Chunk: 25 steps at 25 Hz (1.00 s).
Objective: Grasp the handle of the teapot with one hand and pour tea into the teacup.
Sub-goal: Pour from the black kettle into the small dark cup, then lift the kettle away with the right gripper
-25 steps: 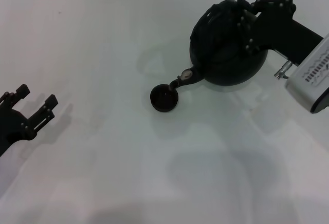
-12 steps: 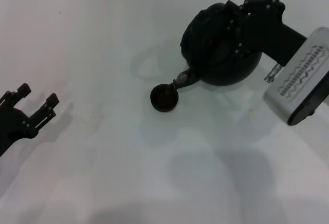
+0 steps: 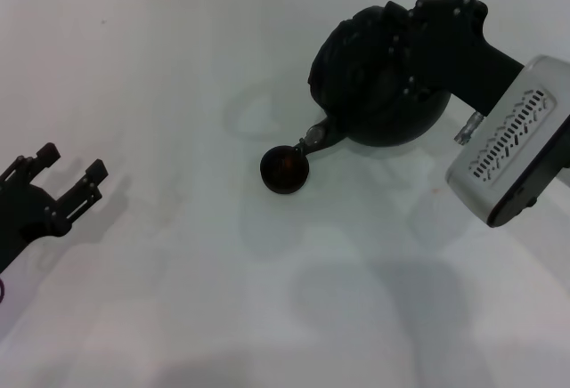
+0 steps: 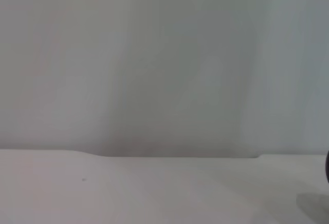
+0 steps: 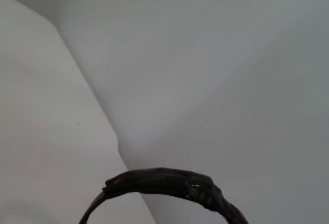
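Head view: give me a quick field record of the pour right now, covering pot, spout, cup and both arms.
teapot: held off to the right, tipped toward the cup
handle: gripped by the right gripper, jaws closed on it
spout: silvery tip angled down, just above the cup's rim
teacup: upright on the table, reddish-brown glint inside
left gripper: parked at the left edge, jaws open, holding nothing

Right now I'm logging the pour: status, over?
Right gripper shut on handle, teapot tilted, spout over teacup. Left gripper open, parked near left. Nothing obstructing.
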{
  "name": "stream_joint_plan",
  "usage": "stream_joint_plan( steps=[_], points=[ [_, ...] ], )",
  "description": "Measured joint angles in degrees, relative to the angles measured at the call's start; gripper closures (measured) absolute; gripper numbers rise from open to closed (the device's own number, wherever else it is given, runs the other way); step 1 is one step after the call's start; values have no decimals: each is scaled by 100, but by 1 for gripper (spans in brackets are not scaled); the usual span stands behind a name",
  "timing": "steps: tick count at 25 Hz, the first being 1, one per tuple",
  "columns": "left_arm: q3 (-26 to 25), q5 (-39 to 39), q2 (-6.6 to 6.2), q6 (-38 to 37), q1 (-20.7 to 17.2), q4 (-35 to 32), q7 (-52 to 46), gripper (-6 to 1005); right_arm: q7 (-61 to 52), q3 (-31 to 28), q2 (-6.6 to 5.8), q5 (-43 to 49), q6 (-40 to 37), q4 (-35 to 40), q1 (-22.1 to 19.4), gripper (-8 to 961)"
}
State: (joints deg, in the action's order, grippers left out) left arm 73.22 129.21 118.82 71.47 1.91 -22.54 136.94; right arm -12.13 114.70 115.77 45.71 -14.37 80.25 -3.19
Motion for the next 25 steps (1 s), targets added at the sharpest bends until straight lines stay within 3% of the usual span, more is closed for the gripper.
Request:
stream_joint_plan(
  steps=[25],
  points=[
    [-107, -25, 0, -11, 99, 190, 18, 225, 164, 26, 7, -60, 4, 36, -27, 859]
  ],
)
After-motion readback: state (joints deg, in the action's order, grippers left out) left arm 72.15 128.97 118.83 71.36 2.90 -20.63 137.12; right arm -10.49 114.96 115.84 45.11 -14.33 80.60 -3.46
